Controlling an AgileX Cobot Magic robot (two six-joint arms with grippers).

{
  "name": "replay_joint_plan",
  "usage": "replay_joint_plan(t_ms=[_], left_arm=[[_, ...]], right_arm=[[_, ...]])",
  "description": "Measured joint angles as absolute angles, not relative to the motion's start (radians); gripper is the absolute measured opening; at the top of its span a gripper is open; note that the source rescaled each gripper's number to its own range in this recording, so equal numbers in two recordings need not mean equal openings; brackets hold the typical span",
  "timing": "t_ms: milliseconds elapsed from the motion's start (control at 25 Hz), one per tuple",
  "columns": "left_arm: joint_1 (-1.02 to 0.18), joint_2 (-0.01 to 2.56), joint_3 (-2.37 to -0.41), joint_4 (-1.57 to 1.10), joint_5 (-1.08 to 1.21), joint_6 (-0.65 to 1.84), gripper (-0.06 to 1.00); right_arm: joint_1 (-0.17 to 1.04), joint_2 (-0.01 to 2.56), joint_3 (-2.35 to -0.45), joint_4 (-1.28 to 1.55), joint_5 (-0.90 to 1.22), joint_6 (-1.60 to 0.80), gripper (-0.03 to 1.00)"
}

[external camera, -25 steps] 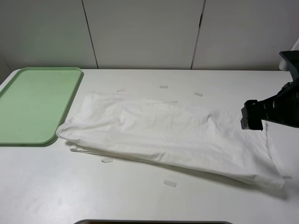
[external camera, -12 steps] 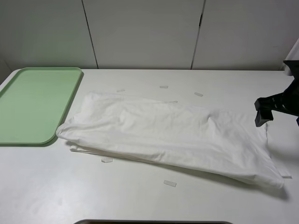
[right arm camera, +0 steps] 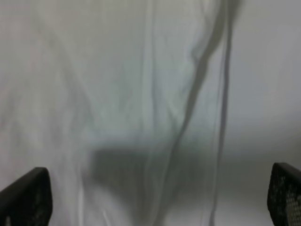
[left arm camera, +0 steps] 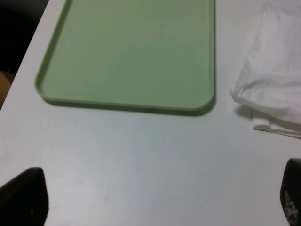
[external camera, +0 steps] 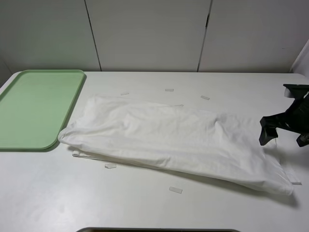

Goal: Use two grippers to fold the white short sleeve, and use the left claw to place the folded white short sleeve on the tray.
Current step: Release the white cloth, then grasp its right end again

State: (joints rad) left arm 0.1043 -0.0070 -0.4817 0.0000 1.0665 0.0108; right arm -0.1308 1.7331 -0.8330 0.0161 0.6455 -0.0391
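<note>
The white short sleeve [external camera: 174,140] lies folded into a long band, running diagonally across the table from beside the tray [external camera: 34,108] to the front right. My right gripper [external camera: 285,139] hangs open just above the band's right end, with nothing between its fingers. In the right wrist view the right gripper [right arm camera: 154,197] looks down on wrinkled white cloth [right arm camera: 117,94] and a strip of bare table beside it. My left gripper [left arm camera: 157,202] is out of the exterior high view. It stands open over bare table near the tray's [left arm camera: 127,52] front edge, with the shirt's [left arm camera: 273,80] left end off to one side.
Several small clear strips lie around the shirt, such as one strip [external camera: 110,166] at its front edge, another strip [external camera: 175,190] nearer the front, and a third strip [external camera: 205,97] behind it. A dark edge [external camera: 159,230] shows at the table's front. White wall panels stand behind.
My right gripper has moved lower, still over the shirt's right end. The shirt's right end is unchanged. The tray is unmoved.
</note>
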Motion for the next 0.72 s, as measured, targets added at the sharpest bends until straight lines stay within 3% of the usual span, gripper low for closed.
replay_joint_plan(t_ms=[720], left_arm=[[0.104, -0.007, -0.482, 0.0, 1.067, 0.011, 0.98]], right_arm=[[-0.131, 1.919, -0.848, 0.0, 0.593, -0.047, 1.0]])
